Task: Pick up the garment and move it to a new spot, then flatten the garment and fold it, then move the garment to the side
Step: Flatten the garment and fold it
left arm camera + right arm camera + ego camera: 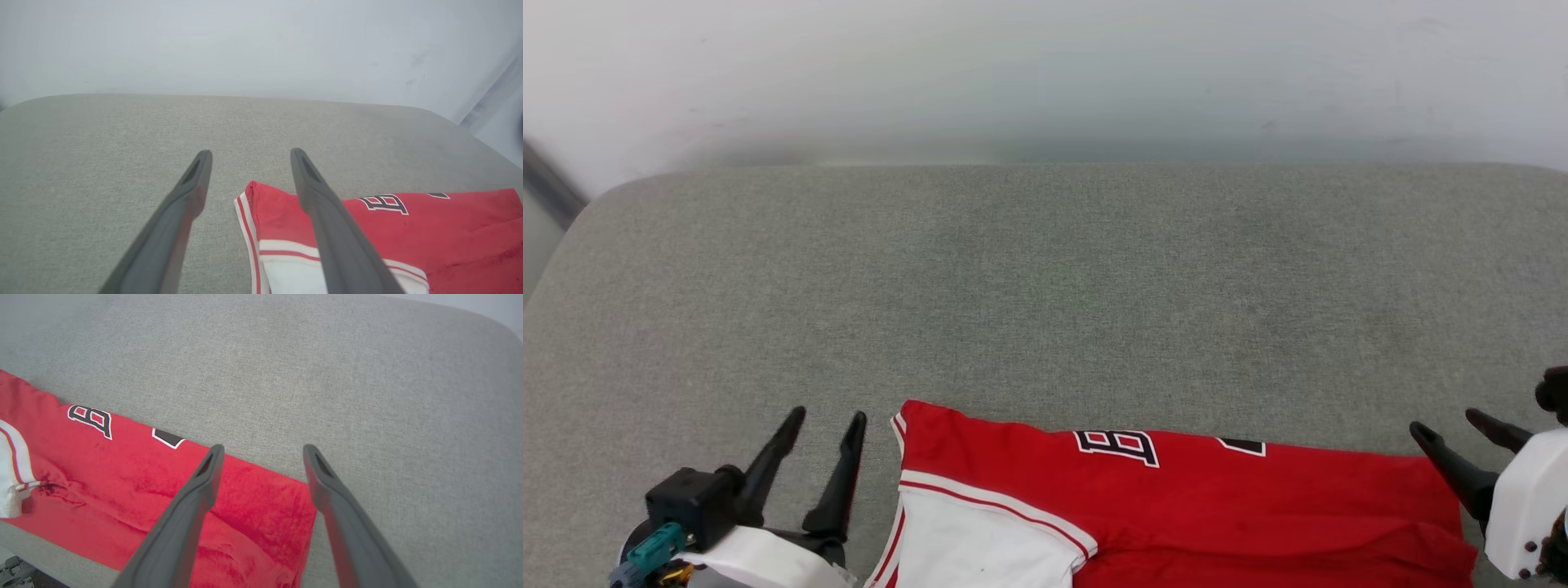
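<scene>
The garment (1217, 506) lies at the near edge of a broad grey upholstered surface (1045, 286), which has a fine woven texture and rounded corners. It forms a long, flat band of soft red fabric with black-and-white lettering (1117, 447). A white sleeve (980, 547) with red-striped trim lies at its left end. The left gripper (827, 415) stands just beside that end, and the right gripper (1445, 420) is at the other. Both have their thin, dark, tapered fingers spread apart and grasp nothing.

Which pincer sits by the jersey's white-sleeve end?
The left pincer, open, beside the white sleeve of the garment. The right pincer, also open, stands at the plain red end.
</scene>
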Controlling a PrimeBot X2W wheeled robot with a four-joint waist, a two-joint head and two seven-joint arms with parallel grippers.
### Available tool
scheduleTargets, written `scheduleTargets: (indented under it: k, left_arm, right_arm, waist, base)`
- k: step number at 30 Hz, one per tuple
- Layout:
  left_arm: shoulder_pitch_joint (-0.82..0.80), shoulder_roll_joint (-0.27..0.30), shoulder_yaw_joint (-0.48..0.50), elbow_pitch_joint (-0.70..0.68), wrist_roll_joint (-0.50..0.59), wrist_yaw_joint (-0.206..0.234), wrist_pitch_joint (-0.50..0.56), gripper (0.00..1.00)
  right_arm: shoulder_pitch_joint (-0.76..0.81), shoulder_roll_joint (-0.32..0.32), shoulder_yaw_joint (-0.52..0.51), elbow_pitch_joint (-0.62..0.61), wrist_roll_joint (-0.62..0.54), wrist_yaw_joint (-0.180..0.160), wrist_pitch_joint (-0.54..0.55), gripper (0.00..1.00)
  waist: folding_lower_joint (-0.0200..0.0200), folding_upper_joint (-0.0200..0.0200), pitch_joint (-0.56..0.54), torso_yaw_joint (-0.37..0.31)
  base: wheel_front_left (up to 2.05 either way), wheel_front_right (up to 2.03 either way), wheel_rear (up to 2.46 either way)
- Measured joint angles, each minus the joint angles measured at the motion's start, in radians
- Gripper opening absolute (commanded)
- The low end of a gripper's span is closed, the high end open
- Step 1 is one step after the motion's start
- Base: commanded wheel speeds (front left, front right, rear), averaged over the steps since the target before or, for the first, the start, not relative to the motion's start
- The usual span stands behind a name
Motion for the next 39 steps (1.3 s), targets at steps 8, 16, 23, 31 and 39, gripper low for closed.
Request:
scheduleTargets:
  k: [8, 16, 23, 31, 39]
  left_arm:
    - [0.044, -0.15, 0.21, -0.095, 0.176, 0.024, -0.036, 1.0]
    - [0.12, -0.311, 0.388, -0.161, 0.38, -0.1, -0.038, 1.0]
    - [0.134, -0.388, 0.435, -0.136, 0.485, -0.195, -0.038, 1.0]
    - [0.109, -0.436, 0.444, -0.116, 0.529, -0.231, -0.038, 1.0]
    - [0.089, -0.45, 0.451, -0.102, 0.543, -0.242, -0.038, 1.0]
  right_arm:
    - [0.12, 0.179, -0.218, 0.007, -0.071, 0.0, 0.046, 1.0]
    - [0.178, 0.305, -0.331, 0.067, -0.126, 0.0, 0.069, 1.0]
    - [0.177, 0.345, -0.365, 0.159, -0.133, 0.0, 0.056, 1.0]
    - [0.151, 0.356, -0.363, 0.225, -0.093, 0.0, 0.064, 1.0]
    - [0.143, 0.335, -0.303, 0.238, -0.04, -0.009, 0.066, 1.0]
  waist:
    - [0.0, 0.0, -0.001, 0.014]
    - [0.0, 0.0, 0.013, 0.028]
    - [0.0, 0.0, 0.035, 0.045]
    - [0.0, 0.0, 0.065, 0.069]
    - [-0.0001, 0.0, 0.093, 0.085]
  base:
    - [0.0, 0.0, 0.0]
    - [0.0, 0.0, 0.0]
    - [0.0, 0.0, 0.0]
    - [0.0, 0.0, 0.0]
    - [0.0, 0.0, 0.0]
